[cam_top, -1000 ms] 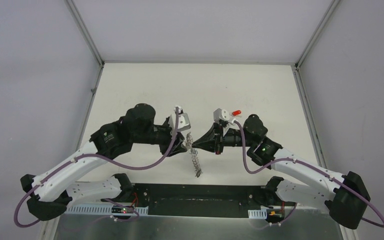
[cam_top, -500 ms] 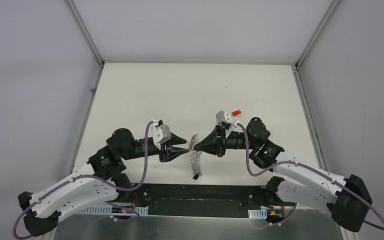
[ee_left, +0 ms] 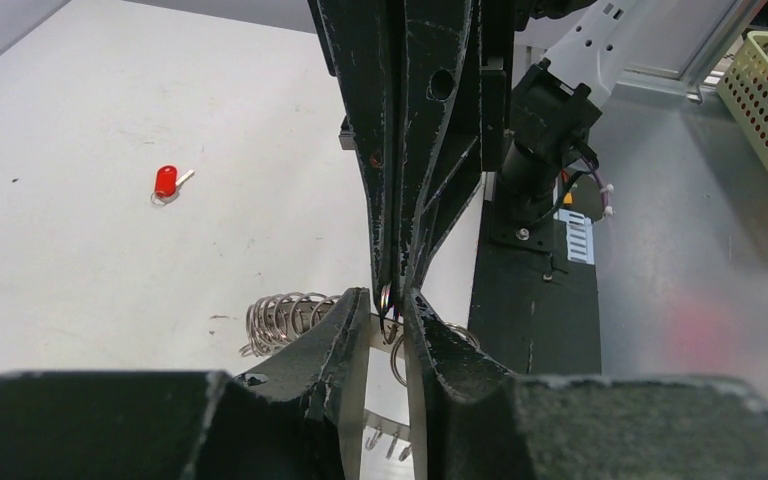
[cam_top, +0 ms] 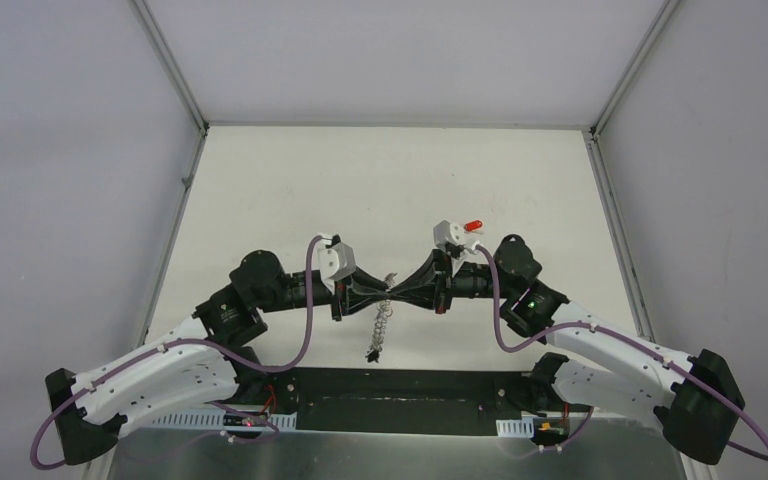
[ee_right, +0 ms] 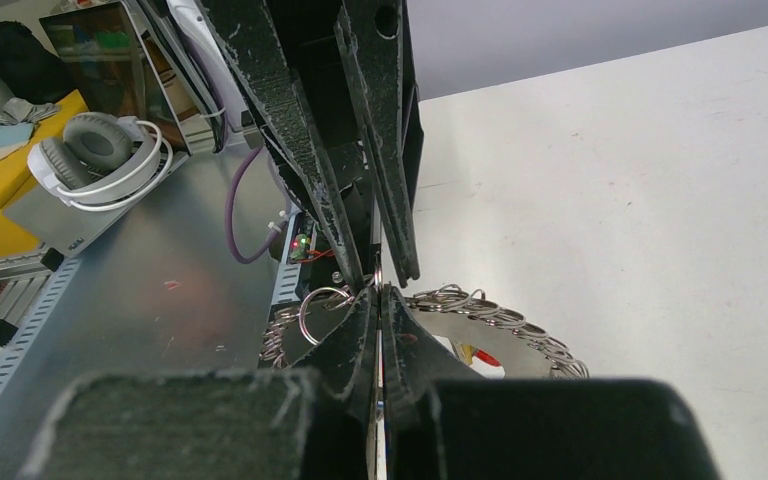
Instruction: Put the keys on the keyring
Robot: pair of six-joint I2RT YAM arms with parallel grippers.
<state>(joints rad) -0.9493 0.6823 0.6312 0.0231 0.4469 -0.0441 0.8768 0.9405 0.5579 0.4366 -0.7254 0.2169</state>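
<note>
**A:** From above, where is the keyring, and who has it?

**B:** The keyring hangs edge-on beneath the two meeting tips, near the front edge of the table. The right gripper is pinched fully closed on its upper rim, probably so that the ring dangles with its loops reachable. The left gripper faces it nose to nose. The red key lies on the table behind the right wrist, well apart from the ring and not yet picked up.

**A:** And the left wrist view?

**B:** The left fingers stand a narrow gap apart, straddling the right gripper's tips. Whether they press on anything cannot be told. The wire loops bunch just beside them. The left arm is likely lining up to take or spread one loop while the right arm steadies the ring.

**A:** The right wrist view?

**B:** The right fingers are pressed together with thin metal at the tip. The ring's grey plate and fringe of loops fan out to the right beyond them. The blue key shows in no view.
</note>
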